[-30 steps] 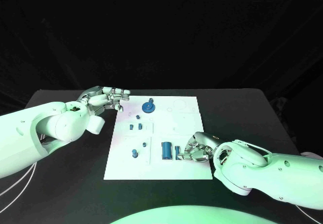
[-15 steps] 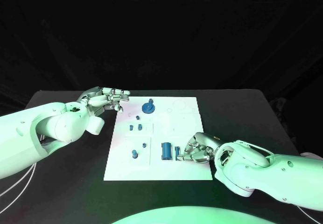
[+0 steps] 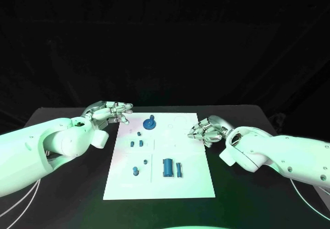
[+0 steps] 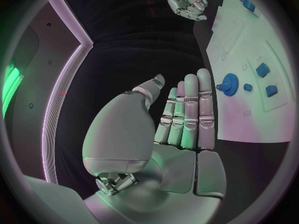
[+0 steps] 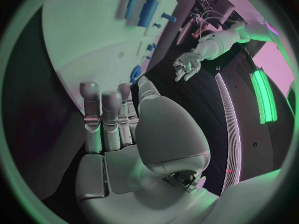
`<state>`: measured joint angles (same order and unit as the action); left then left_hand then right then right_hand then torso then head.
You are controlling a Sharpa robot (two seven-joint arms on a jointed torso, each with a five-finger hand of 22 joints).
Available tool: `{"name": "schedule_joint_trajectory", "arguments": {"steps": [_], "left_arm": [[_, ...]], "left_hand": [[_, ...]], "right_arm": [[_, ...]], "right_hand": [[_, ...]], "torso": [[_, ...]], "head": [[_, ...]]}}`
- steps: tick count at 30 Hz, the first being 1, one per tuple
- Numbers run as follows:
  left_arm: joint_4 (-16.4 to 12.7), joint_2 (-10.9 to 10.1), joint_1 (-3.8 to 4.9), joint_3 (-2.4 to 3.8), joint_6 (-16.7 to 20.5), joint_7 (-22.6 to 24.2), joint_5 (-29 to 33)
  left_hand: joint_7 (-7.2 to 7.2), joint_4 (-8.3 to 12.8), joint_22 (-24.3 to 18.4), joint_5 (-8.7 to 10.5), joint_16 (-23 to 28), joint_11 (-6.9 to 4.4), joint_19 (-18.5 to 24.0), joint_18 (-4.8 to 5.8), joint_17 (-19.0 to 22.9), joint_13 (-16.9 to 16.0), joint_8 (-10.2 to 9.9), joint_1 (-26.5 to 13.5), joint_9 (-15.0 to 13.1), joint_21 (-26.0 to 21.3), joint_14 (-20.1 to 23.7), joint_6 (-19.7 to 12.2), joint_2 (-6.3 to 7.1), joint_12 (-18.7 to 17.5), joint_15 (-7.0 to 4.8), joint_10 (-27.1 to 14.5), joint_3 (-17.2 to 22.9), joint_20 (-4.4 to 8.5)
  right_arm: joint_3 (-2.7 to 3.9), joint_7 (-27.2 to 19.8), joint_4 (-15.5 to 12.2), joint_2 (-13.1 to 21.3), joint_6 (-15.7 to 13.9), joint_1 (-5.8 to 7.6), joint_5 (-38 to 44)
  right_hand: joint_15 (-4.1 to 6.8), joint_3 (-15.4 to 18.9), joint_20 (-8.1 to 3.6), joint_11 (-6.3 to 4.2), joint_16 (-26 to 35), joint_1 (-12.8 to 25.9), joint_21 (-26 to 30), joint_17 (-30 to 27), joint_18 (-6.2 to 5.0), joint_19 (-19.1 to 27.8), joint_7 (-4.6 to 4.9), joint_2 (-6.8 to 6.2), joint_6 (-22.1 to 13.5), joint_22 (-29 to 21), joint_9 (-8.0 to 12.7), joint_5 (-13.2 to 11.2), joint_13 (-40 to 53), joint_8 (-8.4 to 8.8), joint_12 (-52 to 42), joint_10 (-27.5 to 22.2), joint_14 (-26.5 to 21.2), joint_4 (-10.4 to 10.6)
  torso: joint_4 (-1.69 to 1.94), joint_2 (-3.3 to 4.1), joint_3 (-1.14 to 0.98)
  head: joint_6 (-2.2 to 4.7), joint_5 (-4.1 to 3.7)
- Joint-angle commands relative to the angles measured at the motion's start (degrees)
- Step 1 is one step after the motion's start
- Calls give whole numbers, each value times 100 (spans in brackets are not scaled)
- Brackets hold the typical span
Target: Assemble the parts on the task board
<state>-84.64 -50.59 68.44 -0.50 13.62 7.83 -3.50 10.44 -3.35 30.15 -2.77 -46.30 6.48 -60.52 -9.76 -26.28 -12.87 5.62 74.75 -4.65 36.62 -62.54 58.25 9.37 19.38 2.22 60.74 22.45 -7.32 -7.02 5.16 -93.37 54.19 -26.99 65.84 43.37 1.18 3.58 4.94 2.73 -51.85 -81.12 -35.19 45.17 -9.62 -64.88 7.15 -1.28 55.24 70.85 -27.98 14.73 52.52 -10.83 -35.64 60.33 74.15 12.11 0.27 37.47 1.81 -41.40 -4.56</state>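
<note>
Now the right hand (image 3: 206, 130) is off the near end of the board (image 3: 196, 186), where a second ago it sat by the long block (image 3: 168, 167) and thin bar (image 3: 179, 169); both lie flat and untouched, side by side, so that step looks finished or abandoned. Right hand hovers at the board's right edge about mid-length, fingers loosely curled, holding nothing. Farther out, the left hand (image 3: 110, 112) is unchanged off the far-left corner, fingers straight and together in its wrist view, empty; the gear (image 3: 150, 124) stands near it at the far end.
</note>
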Motion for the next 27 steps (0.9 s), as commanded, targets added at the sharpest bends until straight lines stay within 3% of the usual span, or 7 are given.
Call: {"name": "schedule_joint_trajectory", "arguments": {"steps": [1,5,10,14,18,22,27], "left_arm": [[191,148,-8,1,51,619,547],[468,345,-16,-1,171,892,757],[809,587,-44,-1,490,1194,972],[1104,799,-118,0,595,1374,1091],[1241,918,-166,1,627,1472,1126],[1327,1016,-206,1,665,1532,1126],[1367,1085,-235,2,739,1559,1107]], "left_hand": [[12,-60,-224,-43,421,36,204,-48,222,60,23,-81,10,-358,266,-54,10,-91,80,-121,-193,-78],[35,-141,-855,-31,1565,135,714,-13,783,215,15,-42,32,-1324,766,-151,-65,-261,294,-235,-596,-337],[87,-182,-1516,-20,2620,286,1176,7,1268,506,-76,95,83,-2294,1007,-352,-185,-654,519,-538,-1040,-704],[34,-214,-1889,-8,3224,389,1351,-37,1569,722,-123,232,84,-2810,1093,-448,-329,-818,649,-622,-1418,-896],[-74,-235,-2142,-8,3703,493,1523,42,1835,893,-171,345,90,-3165,1262,-466,-460,-963,777,-642,-1699,-937],[-111,-245,-2299,-5,4012,508,1603,120,2040,931,-199,434,94,-3305,1342,-497,-561,-1165,829,-717,-1901,-942],[-110,-239,-2385,-4,4146,510,1602,141,2146,930,-197,508,93,-3303,1310,-495,-639,-1286,838,-707,-2000,-938]], "right_arm": [[0,-1599,526,-213,564,91,-2196],[0,-2044,1223,-547,661,165,-2851],[4,-2455,1816,-879,641,208,-3034],[12,-2733,2150,-1135,622,221,-2984],[16,-2865,2343,-1307,652,220,-2965],[17,-2938,2483,-1427,676,216,-2954],[18,-2962,2555,-1482,702,204,-2904]], "right_hand": [[-42,-21,58,45,1030,-142,883,-771,-98,324,13,69,9,-496,78,-60,-669,48,581,-58,-265,-9],[-180,-50,187,133,2334,-408,1708,-1436,-95,540,75,26,68,-1279,324,-132,-1873,245,1510,134,-438,12],[-475,-262,519,347,3724,-674,2585,-2246,-60,901,193,142,136,-2215,729,-179,-3147,616,2423,282,-928,70],[-712,-476,759,514,4543,-725,3159,-2884,-77,1131,223,98,52,-3044,1109,-280,-4033,720,2999,208,-1227,15],[-866,-415,920,616,4832,-533,3180,-3283,-89,1542,264,34,-96,-3672,1386,-348,-4415,723,3190,92,-1417,-62],[-900,-315,973,661,4831,-328,3161,-3757,-115,1544,261,128,-108,-4394,1747,-377,-4805,723,3187,74,-1417,-321],[-897,-279,978,636,4818,-239,3159,-3935,-99,1490,336,189,-66,-4692,1895,-364,-4890,720,3187,105,-1309,-448]], "torso": [[-3,-120,24],[-46,-180,39],[-84,-235,12],[-75,-319,-18],[-62,-342,-31],[-35,-358,-52],[-20,-366,-65]], "head": [[254,-10],[435,-4],[613,89],[602,127],[634,129],[618,145],[624,193]]}}
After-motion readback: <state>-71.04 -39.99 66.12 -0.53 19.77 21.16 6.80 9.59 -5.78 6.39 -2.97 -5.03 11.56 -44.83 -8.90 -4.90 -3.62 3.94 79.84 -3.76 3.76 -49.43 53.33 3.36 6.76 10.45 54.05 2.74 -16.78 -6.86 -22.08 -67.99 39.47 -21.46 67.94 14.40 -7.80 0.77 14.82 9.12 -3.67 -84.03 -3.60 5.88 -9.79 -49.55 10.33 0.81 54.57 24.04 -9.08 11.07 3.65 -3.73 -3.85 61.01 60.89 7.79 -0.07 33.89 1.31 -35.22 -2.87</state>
